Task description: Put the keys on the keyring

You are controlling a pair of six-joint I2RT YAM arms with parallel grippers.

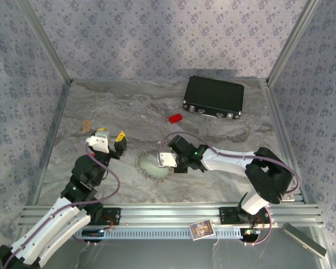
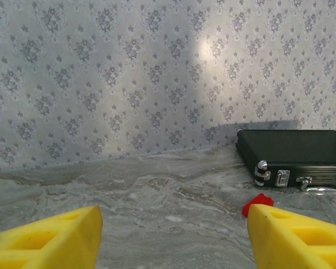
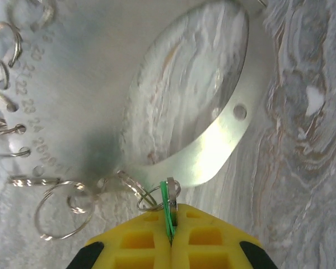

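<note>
Two arms: both reach in from the near edge of the grey table [image 1: 101, 106], with their grippers apart, one on each side of the keyring.
Left gripper [image 2: 173, 241]: its yellow fingers [image 2: 45, 241] are spread wide with nothing between them. It points toward the far wall and sits left of the keyring in the top view [image 1: 119, 140].
Right gripper [image 3: 171, 221]: its fingers are pressed together, pinching the green key. In the top view [image 1: 168, 159] it sits at the keyring's right side.
Green key [image 3: 167, 204]: it shows edge-on as a thin green sliver between the pads. Its metal end pokes out past the fingertips.
Keyring [image 3: 218, 145]: a flat silvery hoop with a wide oval opening, lying on the table near the middle [image 1: 151, 167]. Numbered holes along its band carry small rings [image 3: 33, 180].
Contact: the key's metal end meets one small ring just beside the hoop's rim. It looks hooked in, but the close view does not settle that.
Red block [image 1: 175, 118]: it lies on the table beyond the keyring, between it and the case, touching neither.
Case [image 1: 214, 96]: black and shut, it lies flat a little right of the table's centre, near the back wall.
</note>
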